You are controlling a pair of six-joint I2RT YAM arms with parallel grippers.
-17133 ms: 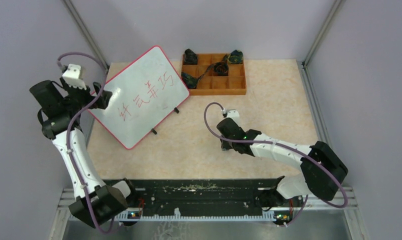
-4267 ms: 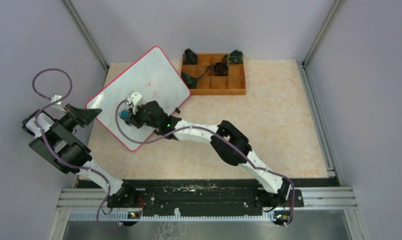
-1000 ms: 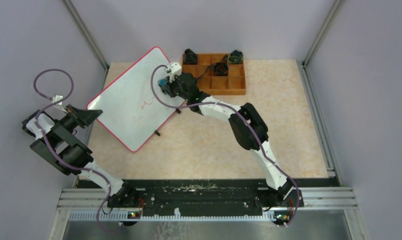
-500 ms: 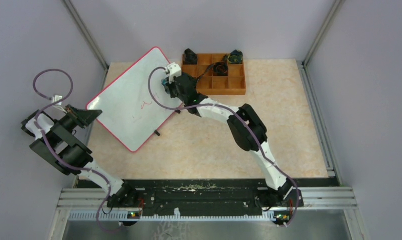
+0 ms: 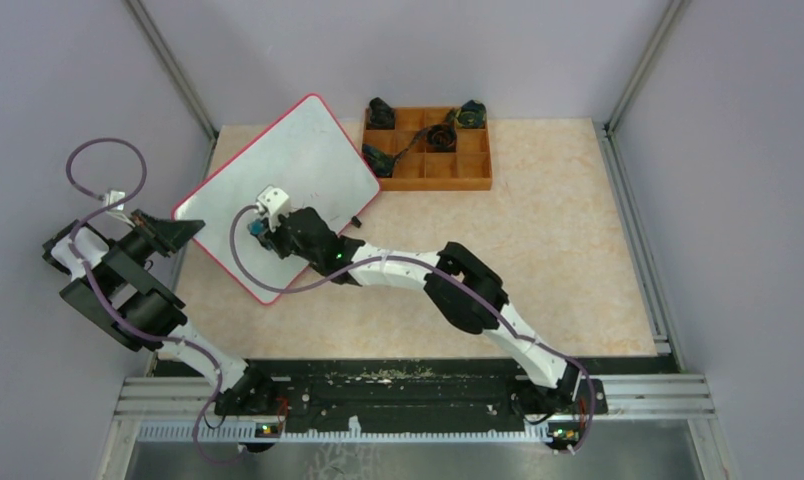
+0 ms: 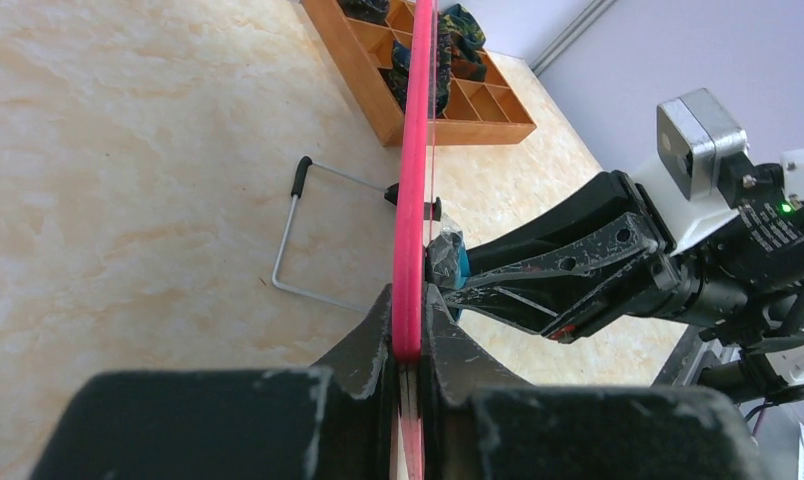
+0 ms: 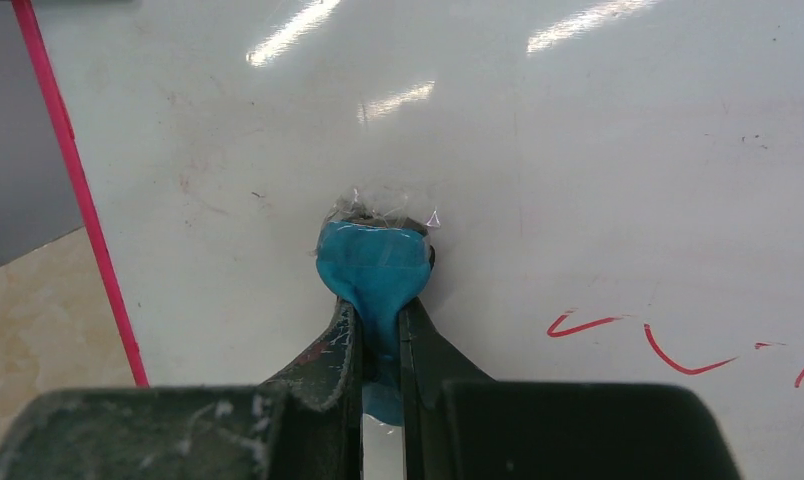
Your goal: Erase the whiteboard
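Observation:
The whiteboard [image 5: 298,165] stands tilted at the table's back left, white with a thin red rim [image 6: 414,190]. My left gripper [image 5: 183,228] is shut on its rim at the left corner, and in the left wrist view both jaws of the left gripper [image 6: 408,305] clamp the red edge. My right gripper [image 5: 259,232] is over the board's lower left part, shut on a blue eraser pad [image 7: 373,262] pressed against the white surface. The right gripper [image 7: 378,315] has faint red strokes [image 7: 678,358] on the board to its right.
A brown compartmented wooden tray [image 5: 438,183] holding dark items sits just right of the board's far corner. The board's wire foot [image 6: 296,235] rests on the beige table [image 5: 538,250]. Grey walls close in on the left, back and right.
My right gripper has swept with the blue pad from the board's far right edge near the tray down to its lower left part. The left arm has moved down.

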